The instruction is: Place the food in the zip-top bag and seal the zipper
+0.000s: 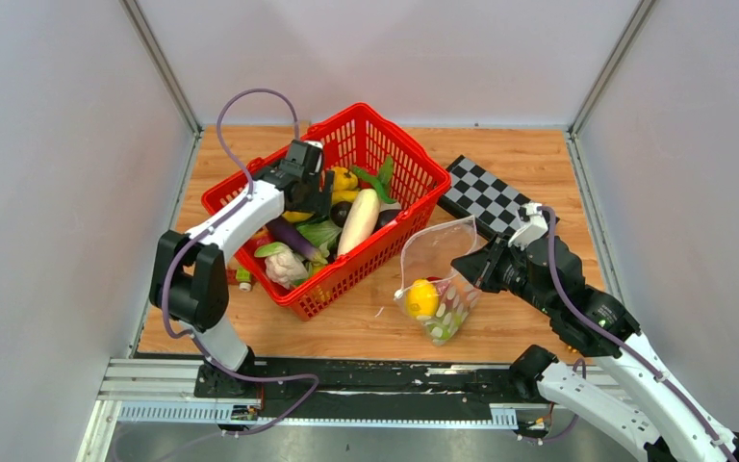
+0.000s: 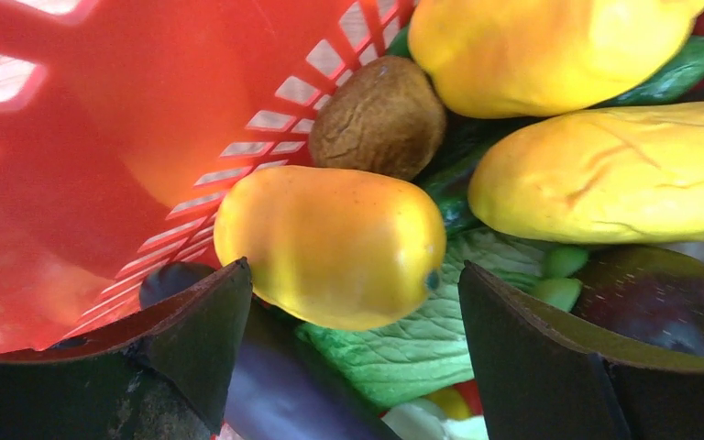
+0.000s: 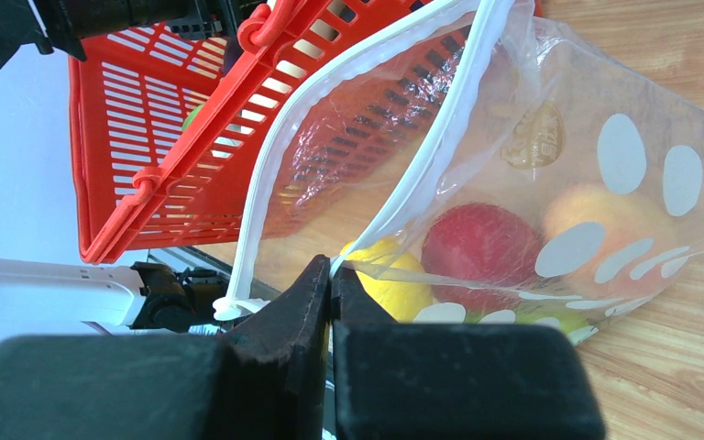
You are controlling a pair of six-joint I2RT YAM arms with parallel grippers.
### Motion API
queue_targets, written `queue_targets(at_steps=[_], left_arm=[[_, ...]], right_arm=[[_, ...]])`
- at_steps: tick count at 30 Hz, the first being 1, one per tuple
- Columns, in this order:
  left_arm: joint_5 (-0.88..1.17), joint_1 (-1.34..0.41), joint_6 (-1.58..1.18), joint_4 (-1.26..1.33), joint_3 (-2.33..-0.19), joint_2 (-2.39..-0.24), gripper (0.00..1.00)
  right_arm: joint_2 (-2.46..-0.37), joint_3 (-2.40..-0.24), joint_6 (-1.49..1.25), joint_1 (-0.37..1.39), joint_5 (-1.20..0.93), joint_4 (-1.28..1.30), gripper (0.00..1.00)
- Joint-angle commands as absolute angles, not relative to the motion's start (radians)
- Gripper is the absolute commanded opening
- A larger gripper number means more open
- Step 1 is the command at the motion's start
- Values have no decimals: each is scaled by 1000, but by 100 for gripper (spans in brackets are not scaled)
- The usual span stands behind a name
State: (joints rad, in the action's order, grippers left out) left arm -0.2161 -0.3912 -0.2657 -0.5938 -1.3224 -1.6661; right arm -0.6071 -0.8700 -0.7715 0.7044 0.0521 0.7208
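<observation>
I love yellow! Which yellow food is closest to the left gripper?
The plump yellow fruit beside the red basket wall, framed by the open left gripper; two other yellow pieces lie farther back.

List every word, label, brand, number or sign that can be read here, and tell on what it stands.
No text is readable in any view.
zip-top bag: a small golden mark, too blurred to read.
white dots on the bag: pattern only, no writing.
checkerboard: squares only, no writing.
</observation>
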Motion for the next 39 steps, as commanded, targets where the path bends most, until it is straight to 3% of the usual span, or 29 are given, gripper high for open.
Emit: queue_targets(at_steps=[1, 6, 15, 26, 39], left_arm=[[-278, -387, -231, -572, -1304, -1696, 91], [-294, -387, -205, -541, -1290, -1702, 83], [-293, -387, -252, -513, -1259, -1593, 51], [-227, -387, -244, -535, -1278, -1402, 45], [191, -429, -352, -483, -1346, -1170, 46]], right_arm=[[-603, -891, -758, 708, 64, 691, 3], [-613, -881, -765, 708, 50, 673, 3], [-620, -888, -759, 707, 54, 673, 3], [-618, -890, -764, 707, 44, 668, 2], [-618, -902, -768, 707, 28, 672, 0]])
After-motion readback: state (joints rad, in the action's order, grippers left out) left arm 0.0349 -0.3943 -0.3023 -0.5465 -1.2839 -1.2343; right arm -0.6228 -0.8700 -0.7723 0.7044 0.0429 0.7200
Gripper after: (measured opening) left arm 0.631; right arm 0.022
